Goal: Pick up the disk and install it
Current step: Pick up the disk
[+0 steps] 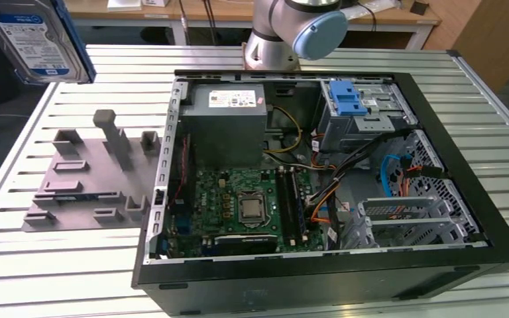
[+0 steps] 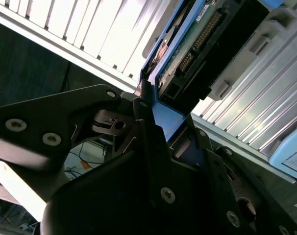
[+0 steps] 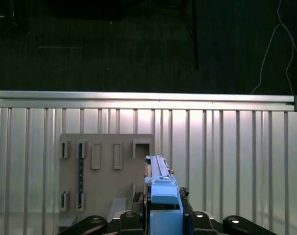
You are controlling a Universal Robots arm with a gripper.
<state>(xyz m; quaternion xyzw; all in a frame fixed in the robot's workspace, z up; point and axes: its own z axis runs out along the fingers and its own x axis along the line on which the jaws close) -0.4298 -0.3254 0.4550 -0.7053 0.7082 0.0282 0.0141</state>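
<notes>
Disk (image 1: 32, 38) is picked: gripper (image 3: 164, 216) clamped on its blue carrier frame, upper left of the exterior view, well apart from the open computer case (image 1: 431, 262) — install not done.

On table (image 1: 60, 265): fixture plate (image 1: 87, 179) at exterior view's left, open computer case (image 1: 325, 285) just beside it at right. In case: power supply (image 1: 228, 109) behind motherboard (image 1: 246, 199). Disk (image 3: 158, 171) clamped in gripper (image 3: 163, 218), raised over table near plate.

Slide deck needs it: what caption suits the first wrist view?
Gripper clamps the disk by its blue carrier, grey fixture plate and slatted table beyond.
</notes>
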